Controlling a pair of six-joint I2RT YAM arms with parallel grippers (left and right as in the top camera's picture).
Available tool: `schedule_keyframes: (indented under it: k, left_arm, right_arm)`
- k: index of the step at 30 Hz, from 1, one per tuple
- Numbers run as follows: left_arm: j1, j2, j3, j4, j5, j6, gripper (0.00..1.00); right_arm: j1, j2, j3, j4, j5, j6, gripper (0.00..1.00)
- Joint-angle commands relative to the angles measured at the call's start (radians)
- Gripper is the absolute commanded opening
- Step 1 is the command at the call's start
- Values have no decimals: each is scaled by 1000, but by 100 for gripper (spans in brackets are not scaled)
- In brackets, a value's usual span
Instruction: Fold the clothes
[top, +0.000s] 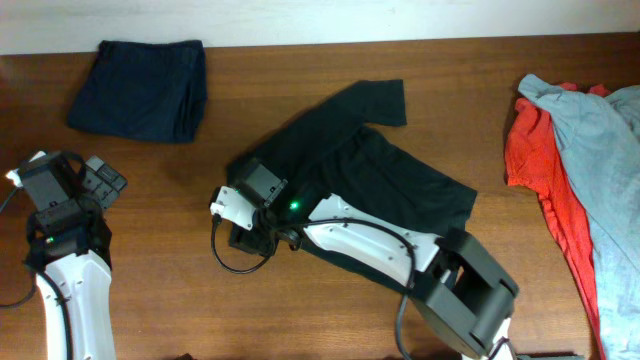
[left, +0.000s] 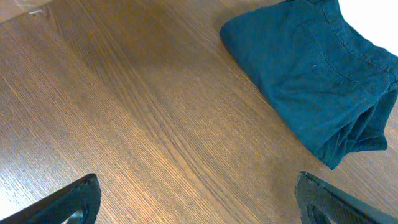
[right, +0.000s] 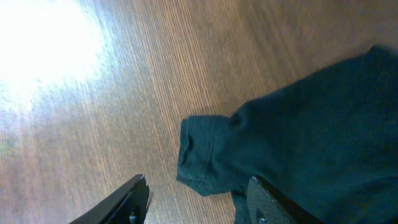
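A black T-shirt (top: 385, 170) lies crumpled and partly folded in the middle of the table. My right gripper (top: 243, 238) is at its left edge. In the right wrist view this gripper (right: 198, 186) is open, and a rolled sleeve hem of the black shirt (right: 205, 163) lies loose on the wood between the fingers, the right finger (right: 273, 202) held above the cloth. My left gripper (top: 100, 180) stands wide open at the far left over bare wood (left: 199, 202), with nothing between its fingers. A folded navy garment (top: 140, 88) (left: 317, 74) lies beyond it.
A red garment (top: 527, 150) and a pale grey-blue one (top: 600, 130) lie heaped at the right edge. The right arm (top: 380, 245) stretches across the shirt's lower part. A pale wall runs behind the table's far edge (top: 320, 40).
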Motion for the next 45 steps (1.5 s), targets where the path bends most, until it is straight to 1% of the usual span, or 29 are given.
schedule_keyframes:
  k: [1, 2, 4, 12, 15, 17, 18, 19, 21, 26, 27, 29, 35, 38, 40, 45]
  left_arm:
    - [4, 3, 13, -2, 10, -10, 99]
    - [4, 3, 13, -2, 10, -10, 99]
    - [4, 3, 13, -2, 10, -10, 99]
    - [4, 3, 13, -2, 10, -10, 99]
    - [4, 3, 13, -2, 10, -10, 99]
    - [4, 3, 13, -2, 10, -10, 99]
    - [4, 3, 13, -2, 10, -10, 99]
    - [5, 3, 13, -2, 10, -10, 99]
    - [4, 3, 13, -2, 10, -10, 99]
    - [4, 3, 13, -2, 10, -10, 100]
    - [4, 3, 13, -2, 10, -10, 99]
    - [4, 3, 13, -2, 10, -10, 99]
    - [4, 3, 13, -2, 10, -10, 99]
    - [4, 3, 13, -2, 10, -10, 99]
    - [4, 3, 13, -2, 10, -10, 99]
    - [4, 3, 13, -2, 10, -10, 99]
  right_arm:
    - [3, 81, 11, 13, -36, 25, 56]
    - [3, 107, 11, 27, -67, 24, 56]
    - [2, 132, 11, 45, -68, 24, 55]
    - [9, 161, 10, 61, -50, 21, 55]
    - [17, 184, 10, 67, -50, 21, 53]
    - [17, 185, 10, 69, -50, 21, 48]
    - [17, 185, 10, 70, -50, 21, 42]
    - [17, 185, 10, 71, -50, 21, 34]
    - [17, 185, 10, 71, -50, 21, 24]
    - [17, 185, 10, 66, -50, 21, 12]
    - [17, 185, 10, 66, -50, 21, 8]
    - [17, 182, 13, 66, -50, 21, 4]
    - [14, 110, 63, 64, -50, 21, 4]
    - [8, 72, 71, 63, -11, 22, 4]
    - [-10, 68, 71, 63, 28, 52, 4]
    - [-80, 68, 71, 60, 29, 89, 4]
